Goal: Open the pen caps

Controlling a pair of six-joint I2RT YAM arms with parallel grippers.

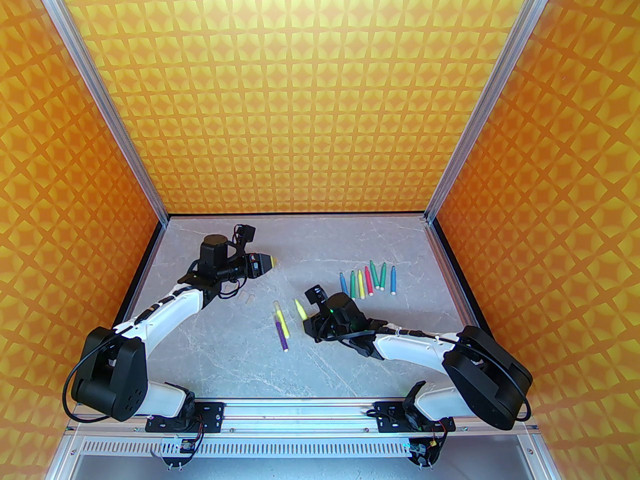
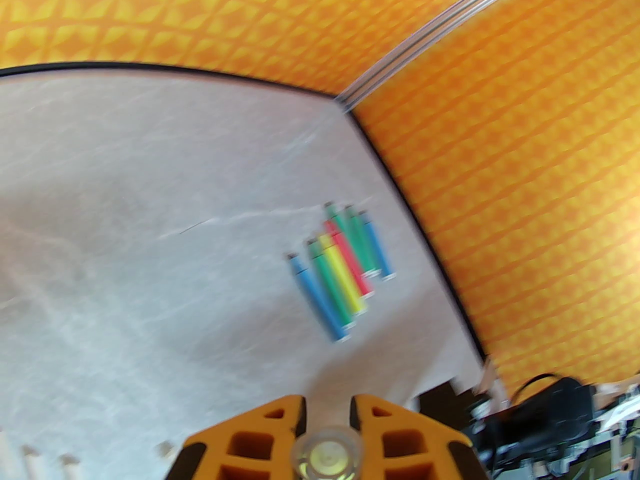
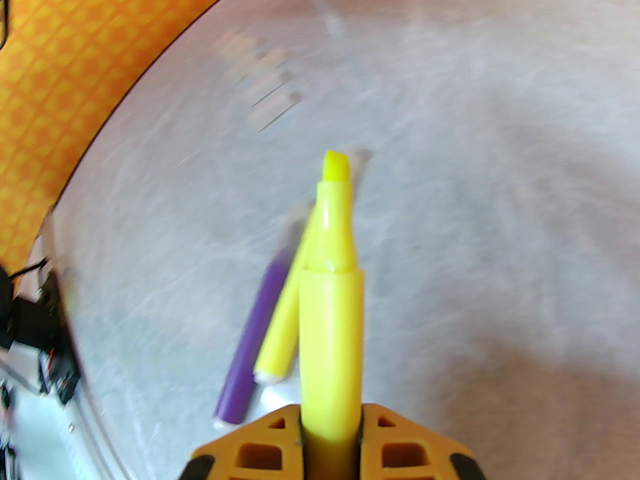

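Observation:
My right gripper (image 3: 331,413) is shut on a yellow pen (image 3: 330,318) whose chisel tip is bare and points away from the wrist. In the top view that gripper (image 1: 307,322) holds the pen (image 1: 300,309) low over the table's middle. My left gripper (image 2: 327,408) is shut on a clear pen cap (image 2: 327,455), seen end-on between the orange fingers. It hovers at the back left (image 1: 272,263), pointing right. Under the held pen lie a purple pen (image 3: 255,338) and a second yellow pen (image 3: 282,328). Several loose pen caps (image 1: 247,298) lie pale on the grey table, left of centre.
A row of several blue, green, yellow and red pens (image 1: 367,280) lies side by side at the right rear of the table, also seen from the left wrist (image 2: 340,268). Orange patterned walls (image 1: 320,93) close off the back and both sides.

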